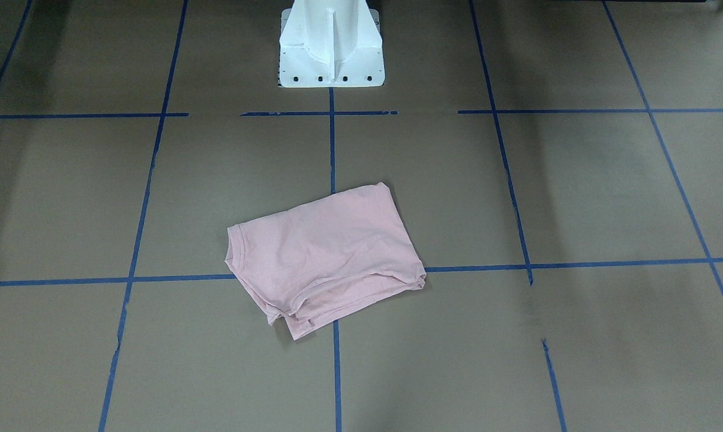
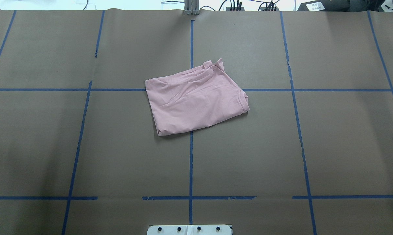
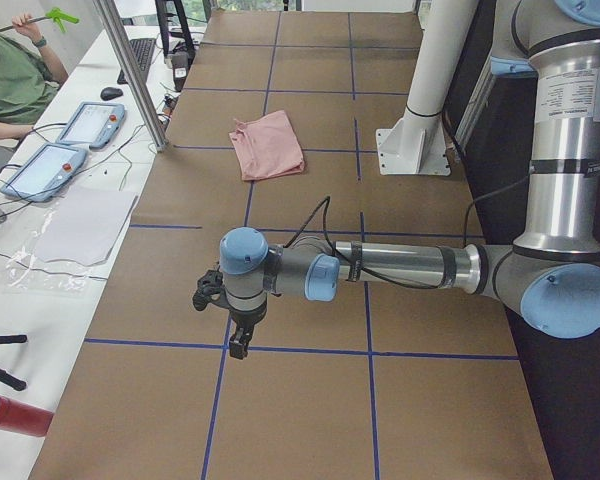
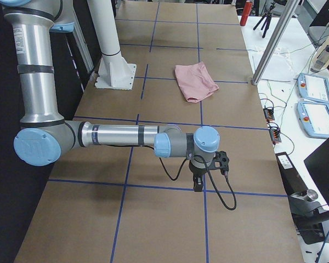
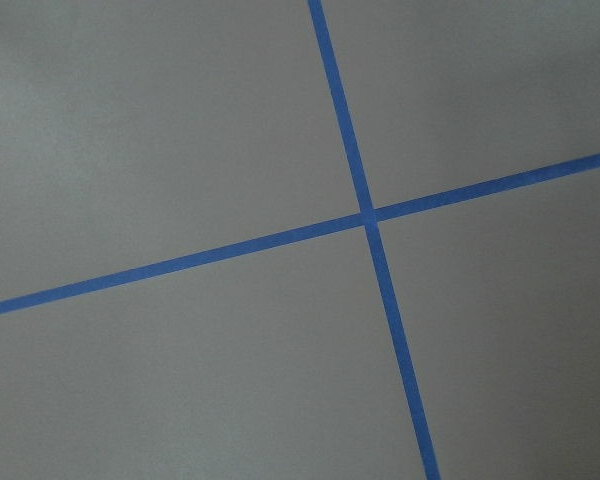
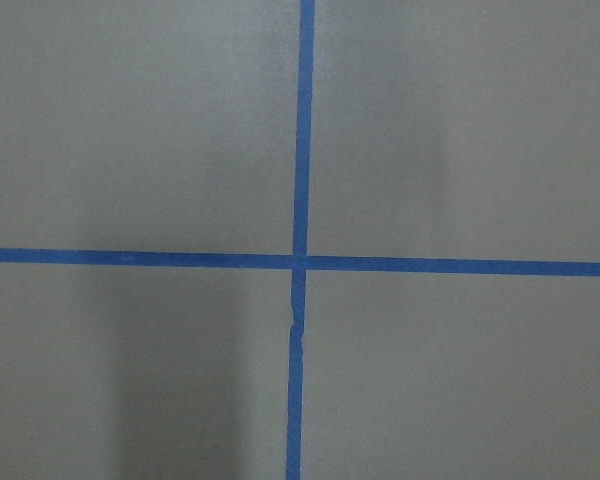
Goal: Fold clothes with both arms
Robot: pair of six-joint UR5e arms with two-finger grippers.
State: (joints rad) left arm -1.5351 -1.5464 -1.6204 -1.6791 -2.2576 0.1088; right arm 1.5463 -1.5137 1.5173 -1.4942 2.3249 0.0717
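surface: brown paper-covered table [image 2: 52, 147], marked into a grid with blue tape lines [image 2: 191, 163]; a white pedestal base [image 1: 331, 54] stands at the robot's edge.
task's thing: the pale pink short-sleeved t-shirt [image 2: 196, 98] lies near the middle of the table, over a crossing of two tape lines, turned a little against the grid.
shape of it: you see a compact packet with roughly four sides and several layers. the neckband is at the end toward the robot's right, and the hems are stacked on the far side, where one small corner sticks out. no print shows.
left arm: the grey tubular left arm [image 3: 400, 265] with light-blue joint caps reaches low over its end of the table, well apart from the shirt. its black left gripper [image 3: 238, 345] points down at bare paper.
left pincer: you cannot tell if it is wide or narrow; only a side view shows it, and its wrist camera sees just a tape crossing.
right arm: the grey tubular right arm [image 4: 115, 136] is stretched the same way over the opposite end, with its black right gripper [image 4: 198, 185] over bare paper.
right pincer: cannot tell, for the same reason.
progress: the folding looks done or nearly done, since the shirt is a small packet and nothing holds it.
what is left: perhaps only to tuck in the loose corner and smooth the creases, if you want it neater.
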